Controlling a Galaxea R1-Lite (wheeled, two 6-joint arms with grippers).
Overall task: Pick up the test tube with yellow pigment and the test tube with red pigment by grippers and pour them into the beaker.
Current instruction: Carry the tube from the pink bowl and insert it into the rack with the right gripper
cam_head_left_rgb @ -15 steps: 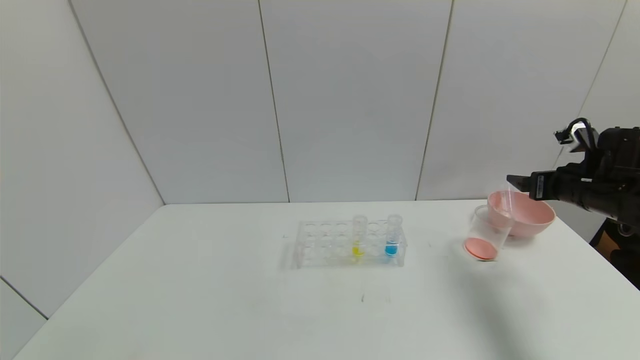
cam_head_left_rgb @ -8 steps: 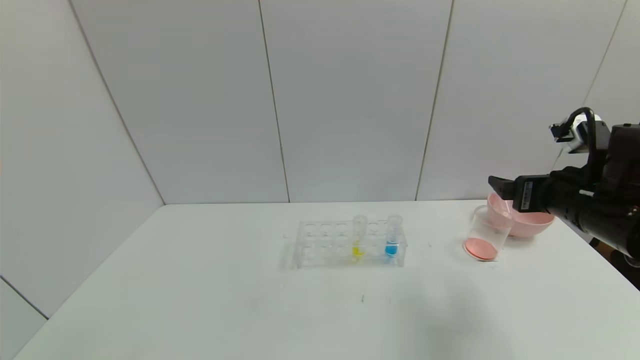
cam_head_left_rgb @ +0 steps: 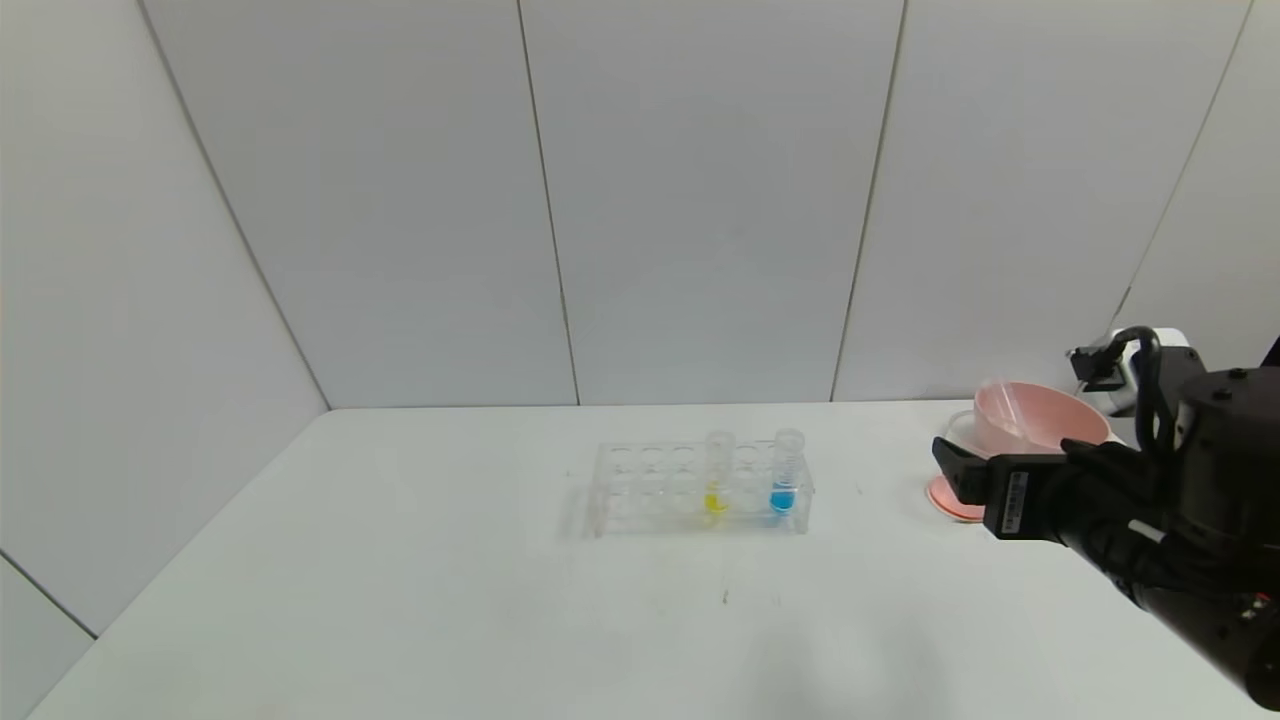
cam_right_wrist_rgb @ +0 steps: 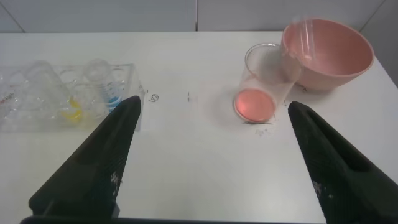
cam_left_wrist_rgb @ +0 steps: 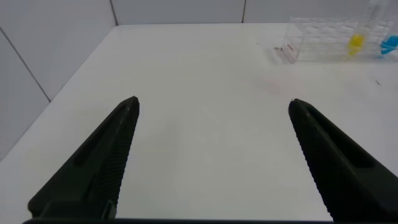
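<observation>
Currently catalogued on white tabletop (cam_head_left_rgb: pixel 400 560): clear plastic test-tube rack (cam_head_left_rgb: pixel 700 488), mid-table, holding slim clear test tube with yellow pigment (cam_head_left_rgb: pixel 717 470) upright, and beside it, one hole between, slim clear tube with blue liquid (cam_head_left_rgb: pixel 786 470), also upright; same pair visible in right wrist view, yellow (cam_right_wrist_rgb: pixel 69 106) and blue (cam_right_wrist_rgb: pixel 102 87). Clear colourless lipped beaker (cam_right_wrist_rgb: pixel 264 78), well to the robot's right of rack, upright on table with salmon-red liquid pooled in bottom, standing just beside pink round plastic bowl (cam_right_wrist_rgb: pixel 329 53). Slim clear emptied test tube (cam_right_wrist_rgb: pixel 297 46), leaning tilted inside pink bowl with open end against rim nearest beaker; no red liquid discernible in it. Right black blocky gripper (cam_head_left_rgb: pixel 965 480) with white label sticker, in the air in front of beaker and bowl, partly covering beaker in head view, fingers spread wide apart and holding nothing, fingertips (cam_right_wrist_rgb: pixel 127 112) framing beaker and rack in own wrist view. Left black gripper (cam_left_wrist_rgb: pixel 211 109), held well above bare table off to the robot's left of rack, fingers likewise apart and holding nothing; rack seen far off at frame corner (cam_left_wrist_rgb: pixel 336 40).
</observation>
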